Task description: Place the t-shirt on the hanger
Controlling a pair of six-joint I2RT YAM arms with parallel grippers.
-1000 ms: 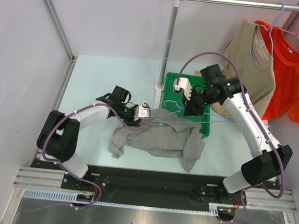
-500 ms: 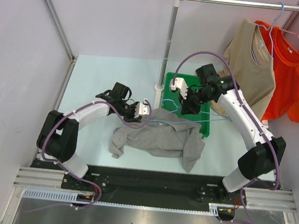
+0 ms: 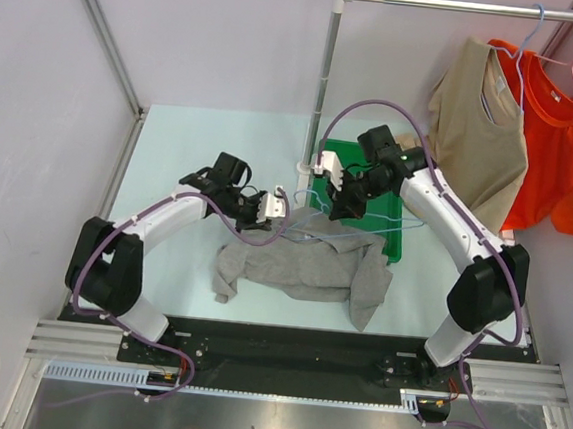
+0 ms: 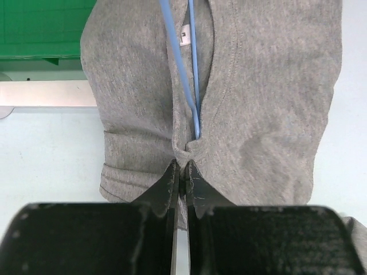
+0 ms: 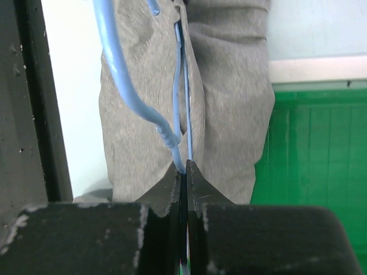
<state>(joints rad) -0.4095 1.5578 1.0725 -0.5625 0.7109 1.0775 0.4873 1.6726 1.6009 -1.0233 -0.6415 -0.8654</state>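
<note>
Top external view showed us the t-shirt (image 3: 307,267) crumpled on the table (image 3: 192,146) at near centre, its neck end lying far and its right part against the green tray (image 3: 392,246). The left pincer (image 3: 272,210) sat just left of the neck. Its wrist view had the jaws together on a pinch of collar fabric.

The right pincer (image 3: 334,203) sat just far and right of the neck, and was clamped on the hanger (image 5: 114,71) at its twisted neck below the hook. From there the wire ran left into the neck opening, towards the left pincer, so both arms were about equally close.

We judged that the feed along that line had room on the left. On the far side, the pole (image 3: 321,87) stood close.
</note>
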